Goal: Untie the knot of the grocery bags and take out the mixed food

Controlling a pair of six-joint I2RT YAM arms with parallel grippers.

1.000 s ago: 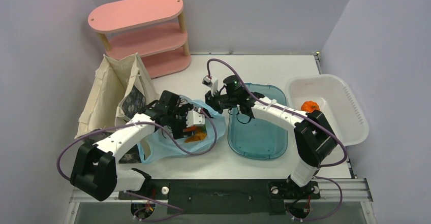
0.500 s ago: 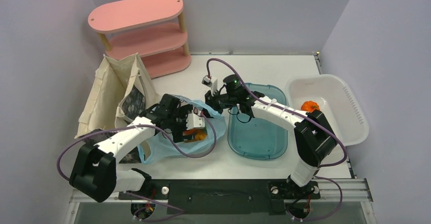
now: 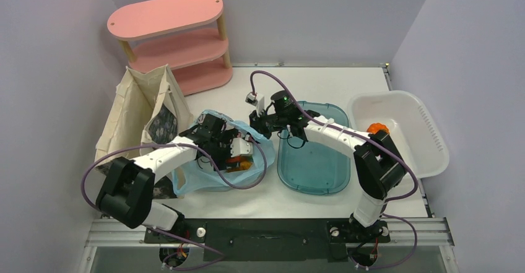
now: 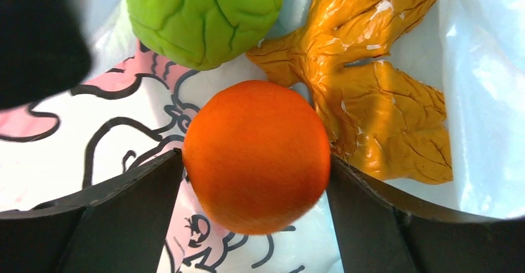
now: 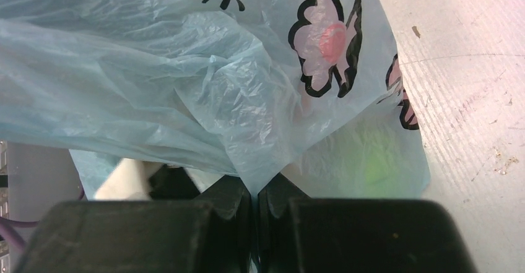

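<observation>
The grocery bag [image 3: 189, 183] lies on the table [image 3: 334, 84] with its mouth open. The right claw [image 5: 254, 192] is closed on a fold of its film, which seems to hold it open. Inside, the left claw [image 4: 255, 159] stands wide astride the orange [image 4: 255, 155], one finger at each side; whether they press it I cannot tell. It is best to close gently across the widest part, keep the film out of the grip, and lift straight up past the green fruit [image 4: 204, 16].
</observation>
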